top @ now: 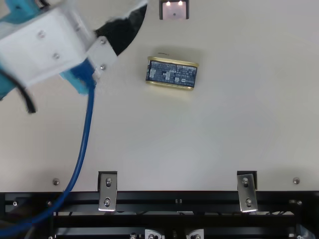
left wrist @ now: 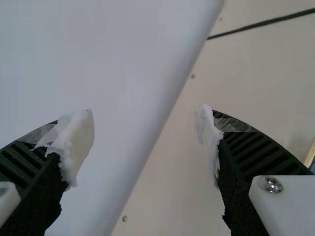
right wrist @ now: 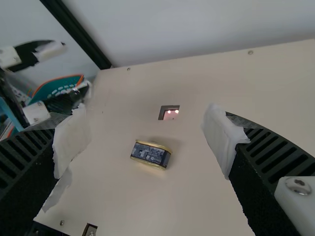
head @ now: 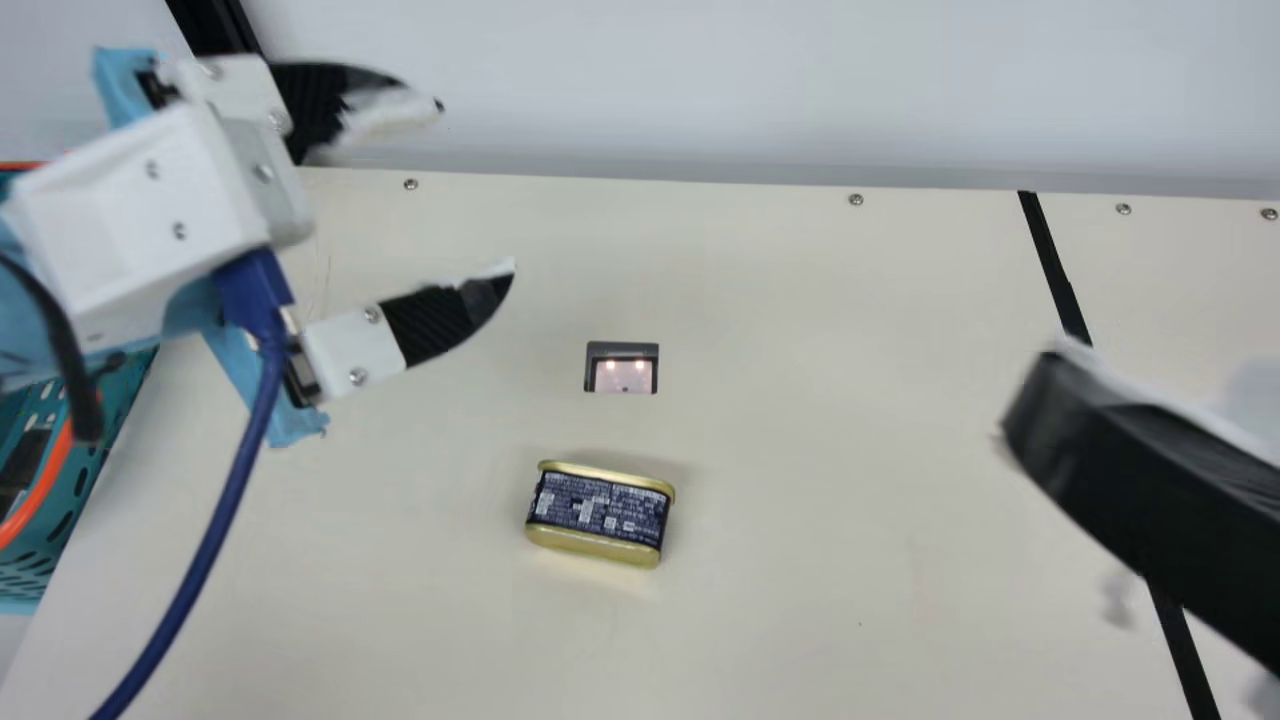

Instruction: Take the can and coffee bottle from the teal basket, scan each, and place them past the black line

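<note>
A gold-rimmed can point(head: 600, 513) lies on the tabletop point(head: 820, 430) near the scanner point(head: 622, 368). The left gripper point(head: 477, 185) and right gripper point(head: 1140, 480) have fingers spread.

Worktop point(head: 800, 420): scanner point(head: 622, 367) set into it, between can and far edge. Can point(head: 600, 515) on its side just in front of scanner, long axis roughly left-right, right end angled slightly towards near edge. Basket point(head: 85, 470) just outside left edge, towards far-left corner. Line point(head: 1055, 265) right of both, running from far edge towards near. Rail point(top: 149, 198) along near edge.
</note>
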Tool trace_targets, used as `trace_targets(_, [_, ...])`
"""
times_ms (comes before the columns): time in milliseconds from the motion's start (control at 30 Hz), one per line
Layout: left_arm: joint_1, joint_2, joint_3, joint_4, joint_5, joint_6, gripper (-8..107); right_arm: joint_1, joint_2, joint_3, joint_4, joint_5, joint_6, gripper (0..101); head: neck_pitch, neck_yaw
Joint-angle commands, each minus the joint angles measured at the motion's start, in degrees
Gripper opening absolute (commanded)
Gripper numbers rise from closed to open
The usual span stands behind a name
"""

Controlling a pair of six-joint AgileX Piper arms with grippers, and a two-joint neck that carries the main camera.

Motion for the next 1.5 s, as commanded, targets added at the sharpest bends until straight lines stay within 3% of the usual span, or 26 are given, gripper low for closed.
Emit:
trace_targets(0, [0.0, -3.7, 0.4, -0.2, -2.0, 0.0, 90, -0.9, 3.5, 0.1, 2.2, -0.1, -2.5, 101, -0.1, -0.2])
trace_targets(67, [-0.1, -6.2, 1.6, -1.2, -4.3, 0.0, 90, -3.7, 5.9, 0.1, 5.5, -0.2, -6.2, 101, -0.1, -0.2])
trace_targets(100, [-0.2, -7.4, 2.5, -2.4, -6.1, 0.0, 90, -1.3, 3.4, 0.1, 2.7, -0.2, -2.9, 101, -0.1, -0.2])
trace_targets(133, [-0.3, -8.6, 3.5, -4.0, -8.2, 0.0, 90, -2.3, 4.8, 0.1, 3.8, -0.4, -4.5, 101, -0.1, -0.2])
trace_targets(167, [-0.2, -6.3, 2.2, -2.0, -4.6, 0.0, 90, -3.1, 5.6, 0.1, 4.7, -0.4, -5.5, 101, -0.1, -0.2])
trace_targets(267, [-0.3, -8.5, 3.5, -4.0, -7.9, 0.0, 90, -3.6, 6.2, 0.1, 5.2, -0.7, -6.2, 101, -0.1, -0.2])
trace_targets(467, [-0.3, -8.6, 3.5, -4.0, -8.3, 0.0, 90, -4.1, 6.3, 0.1, 5.6, -0.9, -6.6, 101, -0.1, -0.2])
trace_targets(500, [-0.9, -9.1, 2.5, 0.3, -8.6, -4.7, 90, -3.9, 6.4, 0.1, 5.6, -0.8, -6.8, 101, -0.1, -0.2])
trace_targets(633, [-2.0, -9.7, 2.3, 2.0, -10.4, -4.5, 90, -2.7, 8.5, -0.6, 5.0, 0.3, -9.0, 101, -0.1, -0.2])
trace_targets(867, [-4.3, -11.9, 4.0, 8.6, -16.7, -6.7, 90, 0.2, 16.8, -4.3, 5.1, 3.2, -15.8, 101, -0.1, -0.2])
trace_targets(1133, [-3.3, -15.3, 8.2, 16.7, -22.2, -11.2, 90, 0.3, 28.0, -10.9, 7.3, 9.7, -27.1, 101, -0.1, -0.2])
trace_targets(1467, [-0.9, -19.8, 15.3, 28.7, -25.6, -21.8, 90, 5.0, 39.1, -9.9, 5.8, 9.7, -36.0, 101, -0.1, -0.2])
